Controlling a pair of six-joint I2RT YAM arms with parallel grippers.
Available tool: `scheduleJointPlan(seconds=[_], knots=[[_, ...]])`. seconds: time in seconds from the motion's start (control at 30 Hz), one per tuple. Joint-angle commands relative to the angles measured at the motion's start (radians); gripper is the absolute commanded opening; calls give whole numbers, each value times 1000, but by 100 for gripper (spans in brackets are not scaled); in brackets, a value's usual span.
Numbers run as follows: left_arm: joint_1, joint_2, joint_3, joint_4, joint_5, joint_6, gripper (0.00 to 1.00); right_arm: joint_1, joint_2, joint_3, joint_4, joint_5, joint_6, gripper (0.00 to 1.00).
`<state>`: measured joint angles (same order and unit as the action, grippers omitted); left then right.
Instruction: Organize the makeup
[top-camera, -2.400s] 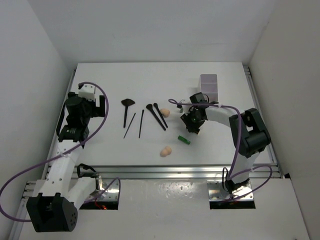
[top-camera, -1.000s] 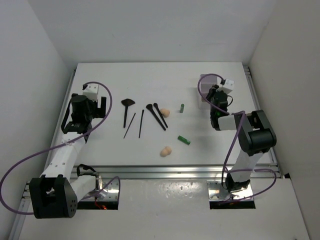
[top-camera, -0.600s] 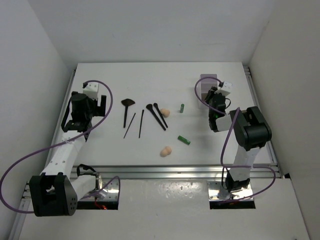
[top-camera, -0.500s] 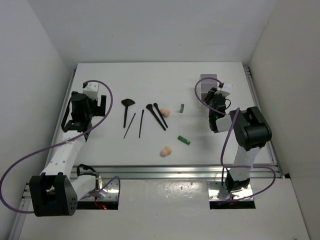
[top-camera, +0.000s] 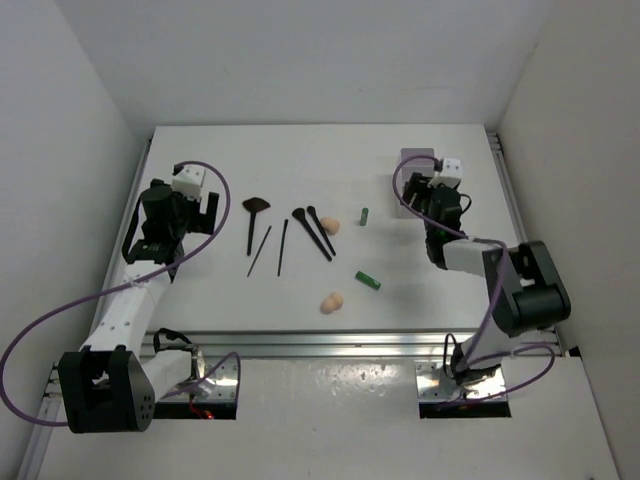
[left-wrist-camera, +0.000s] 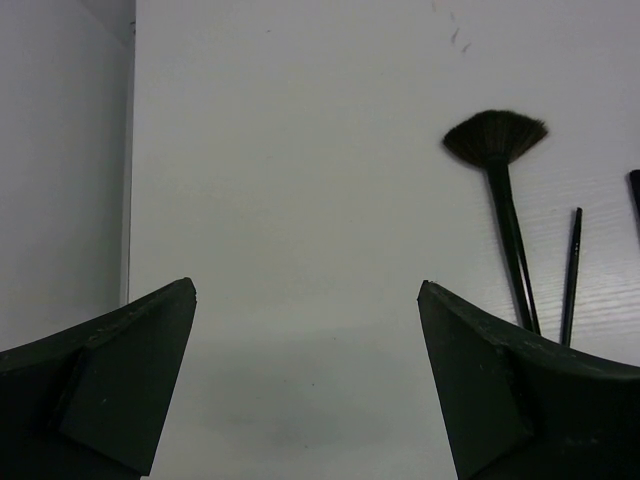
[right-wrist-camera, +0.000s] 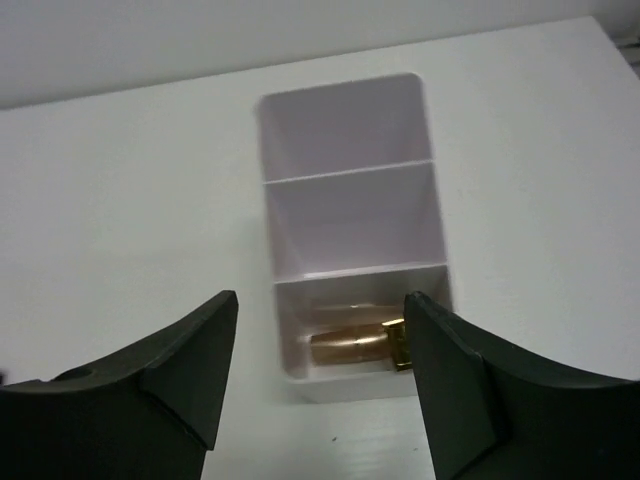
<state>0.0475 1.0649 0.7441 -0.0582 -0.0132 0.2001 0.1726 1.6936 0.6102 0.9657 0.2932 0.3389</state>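
The makeup lies spread across the middle of the table: a fan brush (top-camera: 255, 206) (left-wrist-camera: 497, 140), thin black sticks (top-camera: 282, 247) (left-wrist-camera: 570, 275), two black brushes (top-camera: 314, 232), two peach sponges (top-camera: 330, 226) (top-camera: 333, 301) and two green tubes (top-camera: 366, 215) (top-camera: 368, 281). A gold lipstick (right-wrist-camera: 355, 345) lies on its side in the nearest compartment of the white box (right-wrist-camera: 345, 130) (top-camera: 415, 160). My right gripper (right-wrist-camera: 320, 297) (top-camera: 415, 195) hovers open just above and in front of that compartment, holding nothing. Left of the fan brush, my left gripper (left-wrist-camera: 306, 285) (top-camera: 208, 212) stands wide open over bare table.
The box's middle and far compartments hold nothing. It stands at the back right of the table. White walls close in the table on the left, right and rear, and a metal rail (top-camera: 350, 345) runs along the near edge.
My right arm swung from mid-table to the white box and its jaws opened wider; the lipstick now lies loose in the nearest compartment. The left arm has hardly moved.
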Motion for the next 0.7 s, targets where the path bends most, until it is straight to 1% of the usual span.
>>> scheduleJointPlan(seconds=[0.0,0.03,0.07,0.1,0.17,0.2,0.23,0.27,0.3,0.37,0.4,0.47,0.5,0.6,0.67], knots=[[11,-2,55,12,110,42,100,50,-170,122,-331,-228,-130,69],[11,-2,55,12,125,42,100,59,-182,155,-542,-245,-142,70],[11,9,55,12,159,42,100,68,-195,224,-738,-259,-156,70],[11,9,55,0,174,42,100,91,-192,277,-869,-314,-159,70],[11,20,55,0,223,42,100,111,-143,330,-957,-368,-211,74],[11,20,55,0,234,42,100,134,-126,405,-1040,-405,-216,76],[11,20,55,0,234,33,100,148,-85,437,-1073,-407,-215,77],[11,20,55,0,234,24,100,154,-60,465,-1179,-405,-209,77],[2,20,55,0,234,24,100,169,-17,567,-1211,-399,-198,79],[2,20,55,0,234,24,100,191,55,617,-1277,-385,-196,79],[2,7,55,-11,234,15,100,206,116,688,-1312,-338,-190,79],[2,-3,55,-34,234,15,100,217,150,729,-1355,-304,-183,74],[2,-12,55,-43,225,15,100,226,191,775,-1372,-240,-172,74],[2,-23,55,-57,213,15,100,216,219,790,-1357,-203,-146,72],[2,-52,46,-66,187,15,100,237,244,799,-1346,-197,-140,71]])
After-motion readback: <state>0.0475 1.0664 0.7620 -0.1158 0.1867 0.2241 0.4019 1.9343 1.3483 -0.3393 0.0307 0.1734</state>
